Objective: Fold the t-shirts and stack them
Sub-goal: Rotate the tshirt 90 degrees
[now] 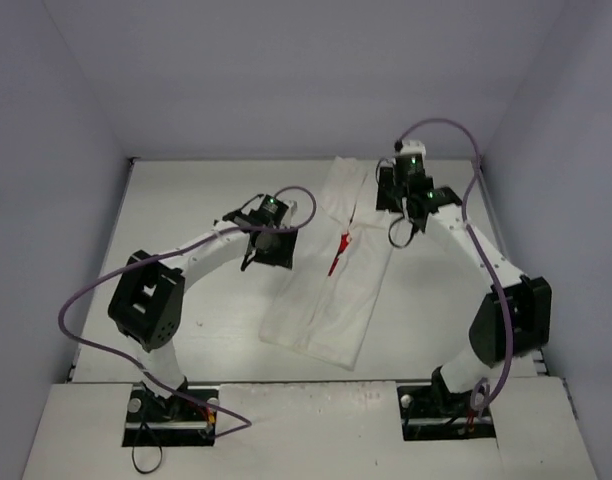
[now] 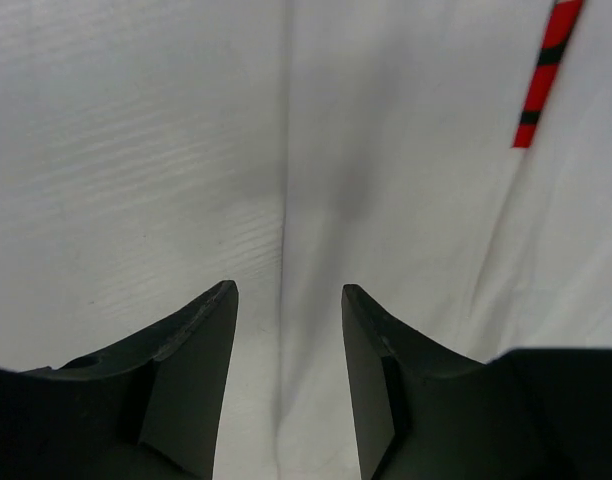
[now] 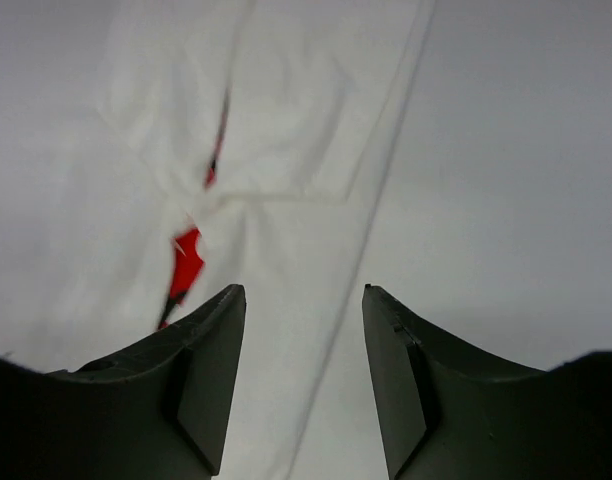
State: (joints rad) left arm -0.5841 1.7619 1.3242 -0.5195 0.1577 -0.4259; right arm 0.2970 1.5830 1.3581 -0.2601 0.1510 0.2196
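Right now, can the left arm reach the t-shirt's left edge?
Probably yes. The left gripper is open right above that side of the t-shirt, nothing lies between, and the right gripper is off at the opposite edge.

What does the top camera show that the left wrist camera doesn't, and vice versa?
Only the top view: the whole t-shirt folded into a long strip, and the right gripper by its far right edge. Only the left wrist view: the shirt's edge running up between the parted fingers of the left gripper. Both: white fabric and the red print.
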